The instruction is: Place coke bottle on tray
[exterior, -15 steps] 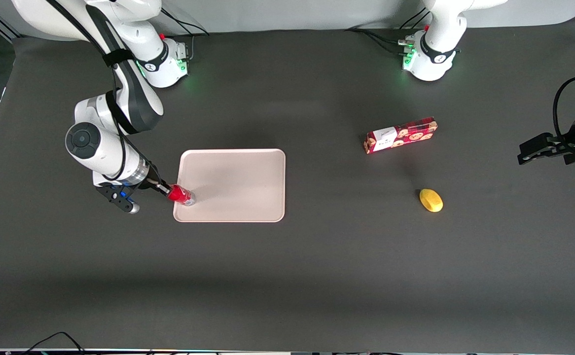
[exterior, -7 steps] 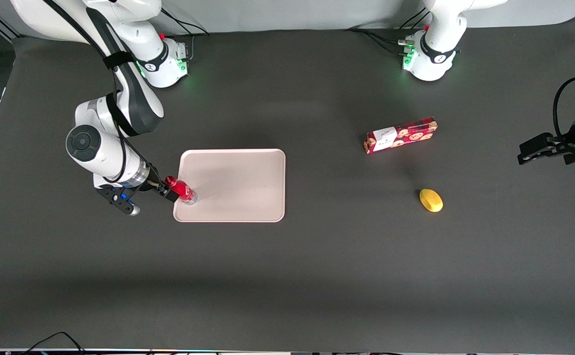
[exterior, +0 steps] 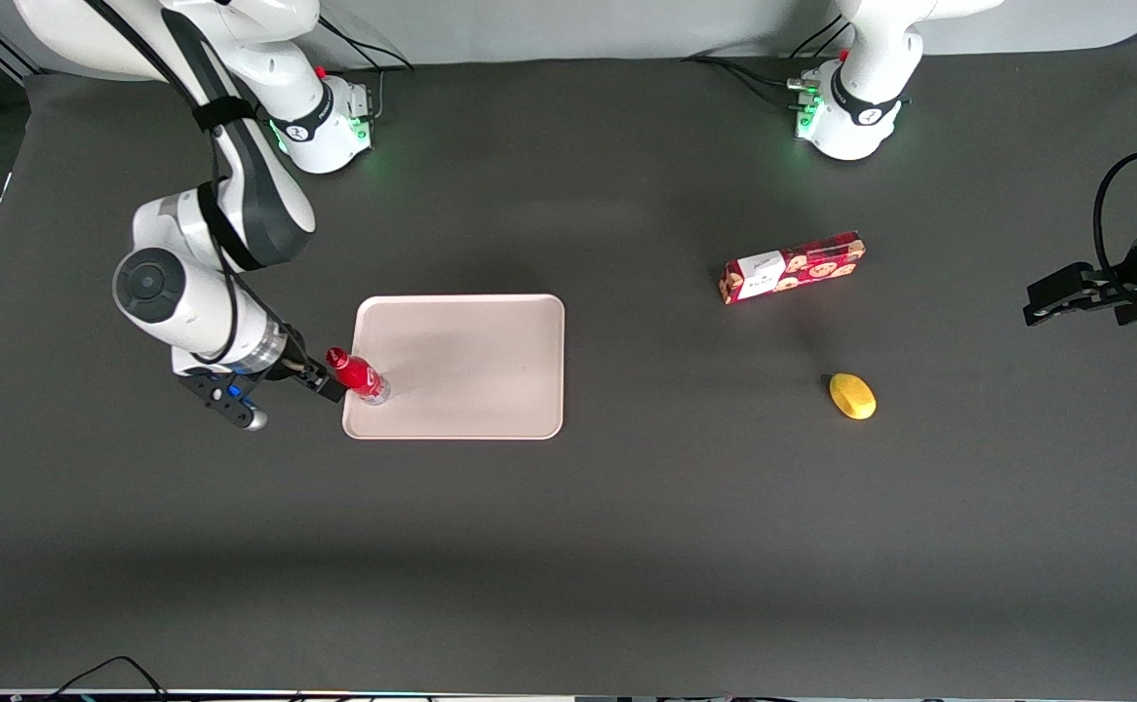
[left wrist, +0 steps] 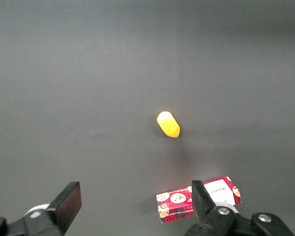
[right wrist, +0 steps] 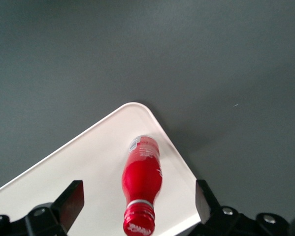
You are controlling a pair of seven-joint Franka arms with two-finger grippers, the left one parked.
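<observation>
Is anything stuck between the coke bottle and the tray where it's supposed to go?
No, nothing visible is in the way. The coke bottle already stands on the tray, near the corner closest to the working arm. The pincer is open beside the bottle, fingers apart and clear of it.

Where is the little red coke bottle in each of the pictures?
Front view: the coke bottle stands on the tray, at the corner nearest the gripper.
Right wrist view: the coke bottle stands on the tray, between the open fingers, untouched.
Left wrist view: not in it.
Shared landmark: the tray's rounded corner.
</observation>
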